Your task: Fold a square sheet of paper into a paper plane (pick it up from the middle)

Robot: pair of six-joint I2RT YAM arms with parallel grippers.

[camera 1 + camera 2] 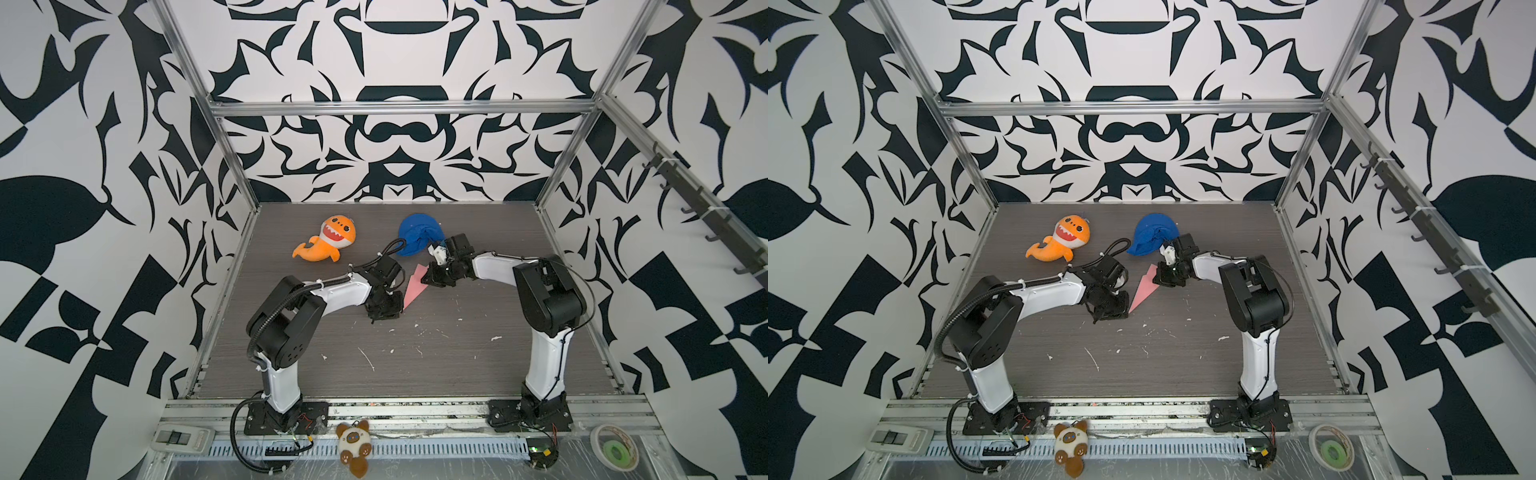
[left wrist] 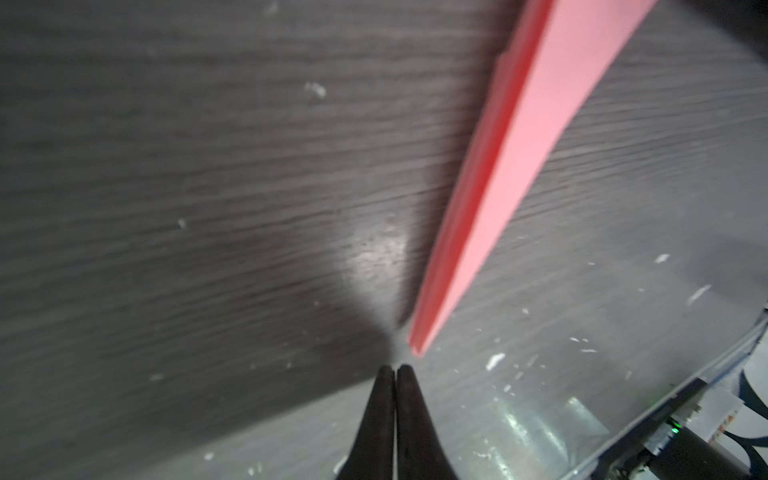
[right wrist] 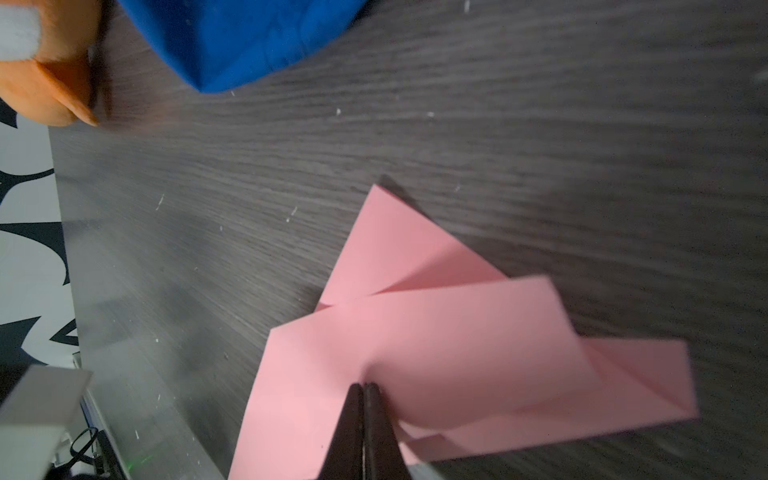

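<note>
Paper plane (image 1: 413,287): right gripper (image 3: 365,385) presses down on its far tail. Left gripper (image 2: 395,368) jaws pressed together, empty, just beside the near nose.

In both top views the paper plane (image 1: 412,289) lies on the table (image 1: 457,365) near the frame's middle, slanting from lower left to upper right. The left gripper (image 1: 398,308) sits at its lower-left tip, and the right gripper (image 1: 427,276) on its upper-right end. Above it, the shark plush (image 1: 328,243) lies left and the cloth lump (image 1: 415,237) right.
</note>
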